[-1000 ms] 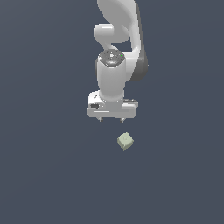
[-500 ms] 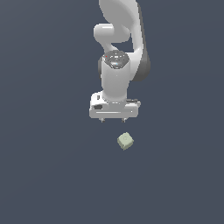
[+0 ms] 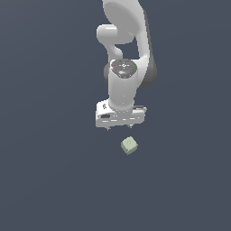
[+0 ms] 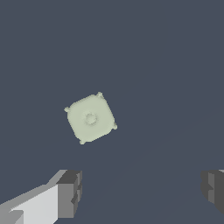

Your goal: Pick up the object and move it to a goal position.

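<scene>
Cube (image 3: 129, 145) lies free beneath the wide-open, empty pincer (image 3: 120, 128).

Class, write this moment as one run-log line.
phase: approach | gripper: open, empty | cube: on surface, not between fingers | contact: none
</scene>
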Robot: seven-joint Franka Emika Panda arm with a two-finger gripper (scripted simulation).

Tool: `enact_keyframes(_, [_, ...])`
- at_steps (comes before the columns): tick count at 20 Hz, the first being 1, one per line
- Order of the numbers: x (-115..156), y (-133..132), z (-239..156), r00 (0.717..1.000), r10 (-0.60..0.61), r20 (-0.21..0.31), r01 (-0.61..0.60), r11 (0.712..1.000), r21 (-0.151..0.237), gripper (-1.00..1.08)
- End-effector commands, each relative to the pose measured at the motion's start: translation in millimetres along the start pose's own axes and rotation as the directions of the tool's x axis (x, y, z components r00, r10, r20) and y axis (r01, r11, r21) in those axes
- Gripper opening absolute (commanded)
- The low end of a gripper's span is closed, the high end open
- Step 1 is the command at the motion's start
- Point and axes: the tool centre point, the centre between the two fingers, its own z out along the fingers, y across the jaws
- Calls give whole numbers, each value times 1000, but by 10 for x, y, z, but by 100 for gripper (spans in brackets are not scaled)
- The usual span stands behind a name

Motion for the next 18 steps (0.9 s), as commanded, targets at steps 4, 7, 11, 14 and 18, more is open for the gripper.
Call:
enact_keyframes(4, [119, -138, 192, 992, -125, 3, 125, 992, 2, 100])
enact_keyframes(7, [198, -239, 330, 977, -213, 4, 213, 977, 6, 100])
enact_keyframes(11, [280, -356, 489, 951, -308, 4, 308, 951, 12, 100])
enact_keyframes(14, [323, -423, 579, 933, -360, 3, 360, 933, 16, 100])
enact_keyframes(18, [359, -483, 660, 915, -404, 1, 404, 914, 20, 100])
